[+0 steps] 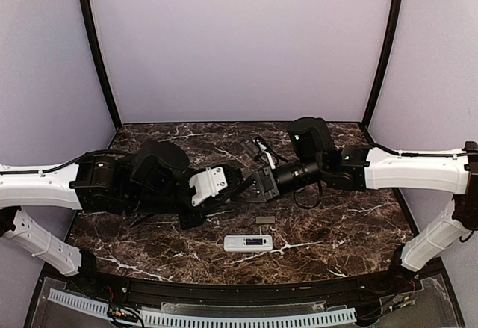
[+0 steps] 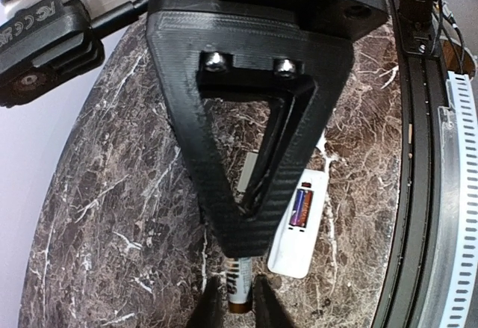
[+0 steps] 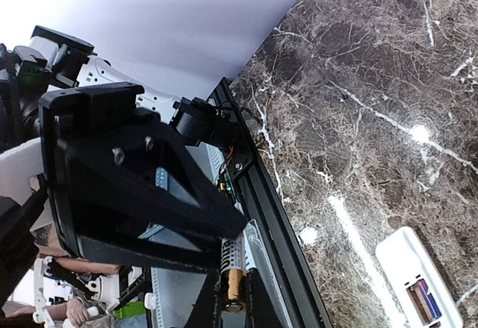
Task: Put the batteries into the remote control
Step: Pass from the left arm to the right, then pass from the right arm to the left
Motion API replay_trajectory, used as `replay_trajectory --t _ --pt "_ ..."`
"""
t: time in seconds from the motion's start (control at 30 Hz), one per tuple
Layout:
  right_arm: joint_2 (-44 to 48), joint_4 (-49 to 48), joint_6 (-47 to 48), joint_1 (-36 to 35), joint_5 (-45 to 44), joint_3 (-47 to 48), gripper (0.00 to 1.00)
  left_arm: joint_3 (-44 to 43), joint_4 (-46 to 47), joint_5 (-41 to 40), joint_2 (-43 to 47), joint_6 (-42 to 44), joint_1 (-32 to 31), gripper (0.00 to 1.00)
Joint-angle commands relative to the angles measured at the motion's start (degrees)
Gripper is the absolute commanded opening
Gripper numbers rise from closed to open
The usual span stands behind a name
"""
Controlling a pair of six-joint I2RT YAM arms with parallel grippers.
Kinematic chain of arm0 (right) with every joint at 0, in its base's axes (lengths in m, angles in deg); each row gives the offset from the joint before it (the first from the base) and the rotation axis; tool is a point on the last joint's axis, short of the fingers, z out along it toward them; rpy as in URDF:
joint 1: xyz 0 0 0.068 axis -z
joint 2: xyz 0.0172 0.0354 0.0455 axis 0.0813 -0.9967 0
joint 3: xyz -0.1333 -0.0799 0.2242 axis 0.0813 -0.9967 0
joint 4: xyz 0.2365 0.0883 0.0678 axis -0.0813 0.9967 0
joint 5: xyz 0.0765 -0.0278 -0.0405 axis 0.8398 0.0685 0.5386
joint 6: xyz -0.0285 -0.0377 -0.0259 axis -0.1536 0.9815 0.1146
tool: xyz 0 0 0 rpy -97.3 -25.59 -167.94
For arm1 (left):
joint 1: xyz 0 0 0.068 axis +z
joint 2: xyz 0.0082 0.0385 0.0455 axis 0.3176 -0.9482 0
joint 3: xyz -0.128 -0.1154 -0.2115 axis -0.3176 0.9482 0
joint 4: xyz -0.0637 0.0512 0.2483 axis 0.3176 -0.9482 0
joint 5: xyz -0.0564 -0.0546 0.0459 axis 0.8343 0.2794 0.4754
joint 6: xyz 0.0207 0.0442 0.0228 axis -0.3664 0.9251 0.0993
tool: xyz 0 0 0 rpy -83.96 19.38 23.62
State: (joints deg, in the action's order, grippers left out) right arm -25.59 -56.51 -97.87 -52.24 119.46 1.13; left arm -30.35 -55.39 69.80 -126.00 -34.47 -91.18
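Note:
The white remote control (image 1: 248,243) lies back-up near the table's front, one battery (image 2: 301,207) seated in its open compartment; it also shows in the right wrist view (image 3: 426,283). My two grippers meet tip to tip above the marble behind it. A second battery (image 2: 239,279), white with a gold end, is being released at the tip of my left gripper (image 2: 240,257), and the right gripper's dark fingers (image 2: 213,305) close on its far end. From the right wrist the same battery (image 3: 235,287) sits at my right gripper's (image 3: 233,261) tip. The top view hides this battery between the grippers (image 1: 250,183).
A small flat grey cover piece (image 1: 264,220) lies on the marble just behind the remote. Loose cables (image 1: 258,147) sit further back. A black rail (image 1: 239,287) and a white slotted strip (image 1: 224,319) run along the front edge. Purple walls enclose the table.

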Motion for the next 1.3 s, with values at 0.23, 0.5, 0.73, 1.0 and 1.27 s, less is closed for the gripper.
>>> replay_trajectory --t 0.23,0.5,0.73,1.0,1.27 --pt "6.09 -8.51 -1.05 0.31 3.54 -3.84 0.00 11.18 19.56 1.06 6.74 -1.79 -0.37 0.54" --pt "9.58 -11.10 -1.90 0.35 2.79 -5.69 0.00 20.75 42.85 7.48 9.57 0.47 -0.37 0.41" --pt "11.06 -11.23 -1.67 0.42 2.83 -6.44 0.00 30.92 59.95 12.91 15.75 4.76 -0.36 0.43" --pt "9.45 -12.38 -1.74 0.44 4.44 -5.31 0.00 29.11 53.96 11.83 15.81 6.65 -0.37 0.46" --pt "9.37 -12.37 -1.86 0.40 4.03 -5.53 0.00 27.04 53.78 10.55 13.55 7.77 -0.37 0.33"
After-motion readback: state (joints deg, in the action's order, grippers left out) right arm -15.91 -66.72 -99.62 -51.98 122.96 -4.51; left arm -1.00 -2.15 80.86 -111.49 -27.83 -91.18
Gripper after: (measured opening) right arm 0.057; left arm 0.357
